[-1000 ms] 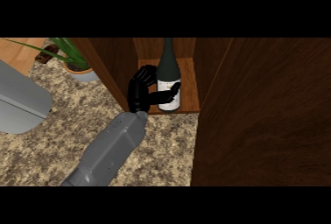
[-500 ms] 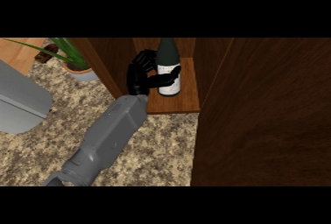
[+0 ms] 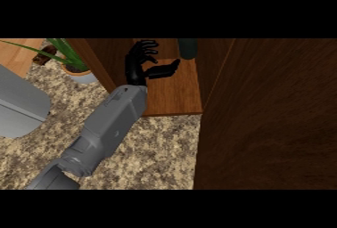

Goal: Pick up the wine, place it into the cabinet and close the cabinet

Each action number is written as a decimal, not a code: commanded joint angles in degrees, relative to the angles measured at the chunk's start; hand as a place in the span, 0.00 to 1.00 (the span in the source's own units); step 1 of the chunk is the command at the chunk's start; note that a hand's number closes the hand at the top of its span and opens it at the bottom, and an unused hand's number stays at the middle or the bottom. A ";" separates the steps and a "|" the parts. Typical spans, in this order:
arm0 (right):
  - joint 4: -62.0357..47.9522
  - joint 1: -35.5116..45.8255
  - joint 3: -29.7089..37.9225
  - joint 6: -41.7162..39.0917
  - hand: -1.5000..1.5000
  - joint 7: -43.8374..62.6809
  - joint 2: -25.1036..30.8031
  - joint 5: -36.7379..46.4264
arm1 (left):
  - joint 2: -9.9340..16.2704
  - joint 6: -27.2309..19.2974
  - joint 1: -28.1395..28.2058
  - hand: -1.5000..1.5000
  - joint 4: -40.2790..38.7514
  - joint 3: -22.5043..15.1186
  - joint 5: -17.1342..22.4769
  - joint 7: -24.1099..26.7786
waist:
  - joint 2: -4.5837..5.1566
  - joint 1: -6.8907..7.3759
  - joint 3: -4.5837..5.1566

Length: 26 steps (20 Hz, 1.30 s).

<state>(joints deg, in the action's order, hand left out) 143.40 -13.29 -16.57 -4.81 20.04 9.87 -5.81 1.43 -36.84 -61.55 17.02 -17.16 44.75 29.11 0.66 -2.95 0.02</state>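
Standing upright in the cabinet (image 3: 174, 95), wine (image 3: 187, 48) beside open robot hand (image 3: 146, 67).

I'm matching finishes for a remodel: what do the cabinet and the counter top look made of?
Cabinet: dark brown wood with visible grain, matte; its shelf floor looks a lighter, warmer wood. Counter top: speckled beige-and-brown stone, probably granite, going by the mottled pattern.

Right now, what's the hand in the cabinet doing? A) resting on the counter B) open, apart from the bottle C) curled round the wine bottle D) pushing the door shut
B: the hand hangs open over the cabinet shelf; the wine bottle stands apart, further back.
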 commanded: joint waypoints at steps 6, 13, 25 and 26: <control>9.13 -2.00 -0.90 -0.74 0.00 4.28 0.41 -5.19 | 2.95 -2.99 -5.90 0.00 -9.26 -1.16 -4.56 -2.30 | 0.33 -0.88 0.01; 7.59 -1.39 0.56 -1.01 0.00 3.92 0.13 -6.08 | 3.66 -2.88 -6.38 0.00 -12.47 -0.96 -6.09 -2.71 | 0.46 -0.68 0.00; 10.71 -2.51 -2.48 -0.19 0.00 5.25 -0.93 -3.81 | 2.88 3.72 -3.73 0.00 -9.12 0.50 -7.12 5.95 | 0.10 -0.10 0.08; 8.23 -1.04 -1.33 -0.84 0.00 4.67 -0.66 -4.49 | 3.95 6.13 -3.09 0.00 -9.22 0.73 -7.15 6.03 | 0.21 0.28 0.05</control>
<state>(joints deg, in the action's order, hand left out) 143.41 -13.72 -19.03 -6.01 20.03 8.45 -5.33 1.88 -35.11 -66.47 7.37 -17.01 37.90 32.50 0.97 -3.68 -0.05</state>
